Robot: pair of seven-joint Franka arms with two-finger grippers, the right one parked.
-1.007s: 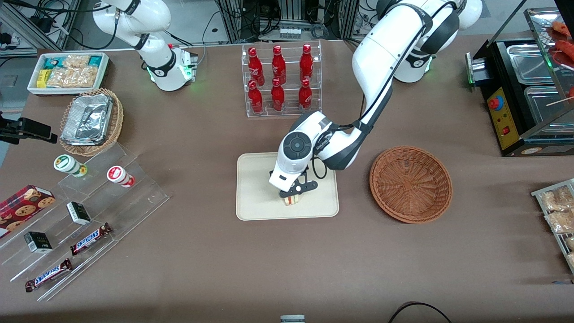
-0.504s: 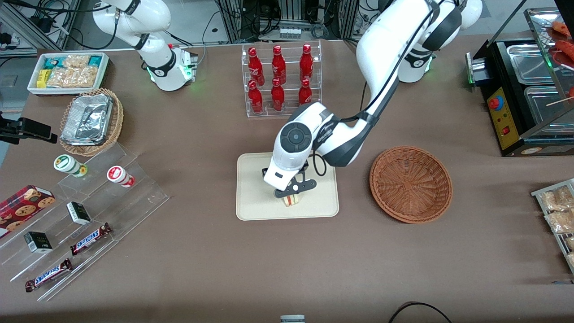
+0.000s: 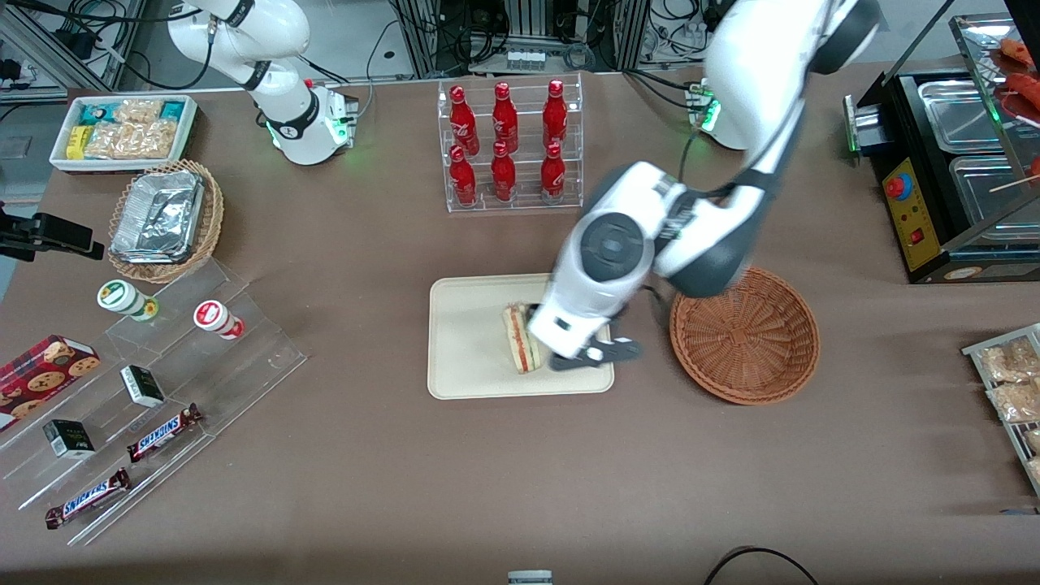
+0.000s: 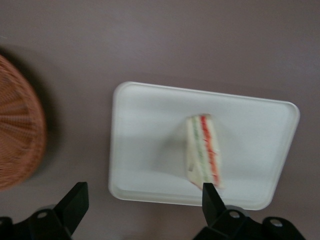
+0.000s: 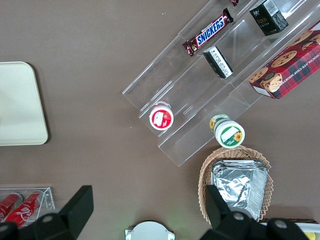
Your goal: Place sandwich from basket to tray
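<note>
The sandwich (image 3: 520, 341) (image 4: 202, 152), a pale wedge with red and green layers, lies on the cream tray (image 3: 463, 341) (image 4: 145, 130), near the middle. My left gripper (image 3: 597, 355) (image 4: 143, 197) hangs open above the tray's edge on the basket side, raised clear of the sandwich, nothing between its fingers. The reddish-brown wicker basket (image 3: 743, 333) (image 4: 17, 130) stands bare beside the tray, toward the working arm's end of the table. One end of the tray (image 5: 20, 105) also shows in the right wrist view.
A clear rack of red bottles (image 3: 505, 146) stands farther from the front camera than the tray. Toward the parked arm's end are stepped acrylic shelves with snacks (image 3: 162, 366), a tan basket of foil trays (image 3: 162, 219) and a white bin (image 3: 122, 130). A black appliance (image 3: 951, 162) stands at the working arm's end.
The gripper was shut on the sandwich, standing low on the tray. It has let go, opened, risen and swung toward the basket. The sandwich stays on the tray.
</note>
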